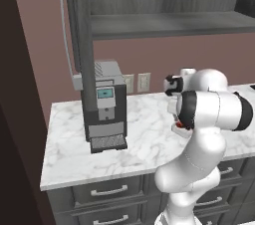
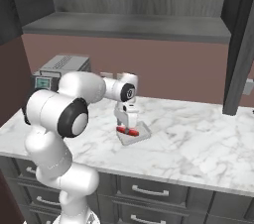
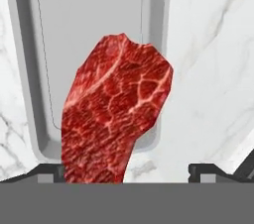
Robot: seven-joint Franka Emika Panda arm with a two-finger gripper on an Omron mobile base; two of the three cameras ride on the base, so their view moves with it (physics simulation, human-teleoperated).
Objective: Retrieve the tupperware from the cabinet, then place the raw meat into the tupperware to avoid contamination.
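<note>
The dark grey wood-grain wall cabinet [image 1: 149,0] stands with its panelled door [image 1: 82,40] swung open, a long silver bar handle on the door's edge. Below it runs one white marble counter [image 2: 198,143] over grey drawers with curved handles. One black and silver coffee machine [image 1: 104,104] stands on the counter near its left end.

The small, shallow, rectangular tupperware of whitish translucent plastic [image 2: 141,131] lies on the counter, out of the cabinet, near the middle. One is counted.

The two-finger gripper [image 2: 127,121] hangs directly over the tupperware, pointing down. In the right base view the flat oval piece of bright red raw meat [image 3: 116,119] sits at the fingertips, just above or on the container's near edge; contact with the floor cannot be told. One piece is counted.

Finger state: the tips at the bottom of the hand view stand apart, and whether they clamp the meat cannot be told.

Governing relation: in the hand view the meat's long axis runs from the fingers out over the tupperware's interior, its far end above the container floor, its near end over the rim. Judgement: the next step is release, and the overhang risks leaving part outside.
</note>
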